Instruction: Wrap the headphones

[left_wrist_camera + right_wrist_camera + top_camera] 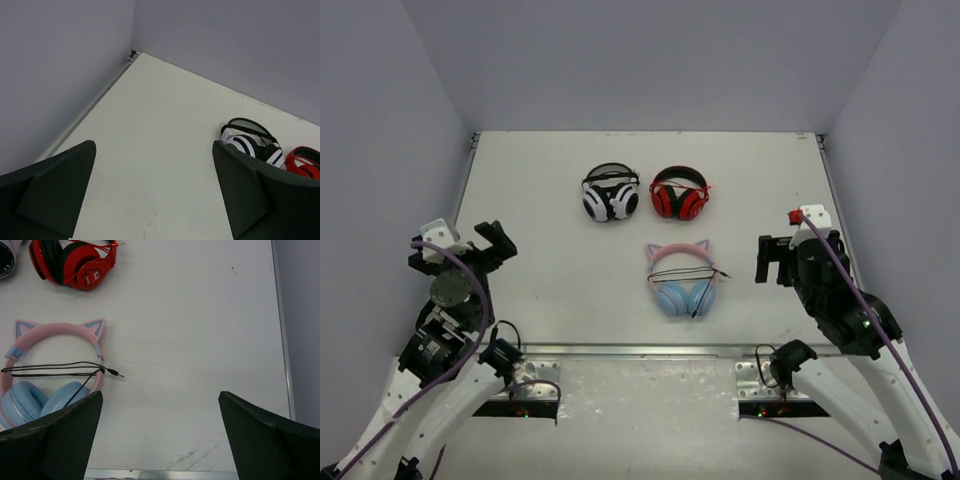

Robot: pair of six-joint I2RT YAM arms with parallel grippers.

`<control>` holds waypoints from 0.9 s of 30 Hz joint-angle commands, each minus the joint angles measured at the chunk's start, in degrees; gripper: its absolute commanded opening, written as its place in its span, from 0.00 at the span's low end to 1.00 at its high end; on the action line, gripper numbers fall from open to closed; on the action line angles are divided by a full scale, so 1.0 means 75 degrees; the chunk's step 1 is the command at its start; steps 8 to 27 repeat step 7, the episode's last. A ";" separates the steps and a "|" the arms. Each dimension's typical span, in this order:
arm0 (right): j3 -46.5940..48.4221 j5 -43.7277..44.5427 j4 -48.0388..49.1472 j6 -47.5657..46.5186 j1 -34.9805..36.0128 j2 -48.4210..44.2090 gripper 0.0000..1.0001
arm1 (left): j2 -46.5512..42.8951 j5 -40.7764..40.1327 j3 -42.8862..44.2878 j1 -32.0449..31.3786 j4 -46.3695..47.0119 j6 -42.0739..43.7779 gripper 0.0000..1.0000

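Note:
The headphones (680,277) lie flat near the table's middle front, with a pink headband, cat ears and light blue ear cups. In the right wrist view the headphones (56,334) sit at the left. Their thin black cable (50,368) runs in loops across the band, and its plug (116,373) points right onto the bare table. My right gripper (790,258) hovers open to the right of them, its fingers (65,435) empty. My left gripper (460,248) hangs open at the far left, well away, with nothing between its fingers (55,190).
White-and-black headphones (610,194) and red-and-black headphones (679,194) lie side by side behind the pink pair. Grey walls close the table on the left, back and right. A metal strip (640,350) runs along the near edge.

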 commanded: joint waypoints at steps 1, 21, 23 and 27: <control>0.0104 0.0129 0.0183 0.0110 0.0012 -0.0049 0.99 | 0.0137 0.0307 0.0048 0.0036 0.0339 0.0153 1.00; -0.0060 0.0328 0.0311 0.0134 0.0000 0.0010 0.99 | -0.0002 0.0248 0.0001 0.0025 0.0374 0.0094 1.00; -0.0060 0.0328 0.0311 0.0134 0.0000 0.0010 0.99 | -0.0002 0.0248 0.0001 0.0025 0.0374 0.0094 1.00; -0.0060 0.0328 0.0311 0.0134 0.0000 0.0010 0.99 | -0.0002 0.0248 0.0001 0.0025 0.0374 0.0094 1.00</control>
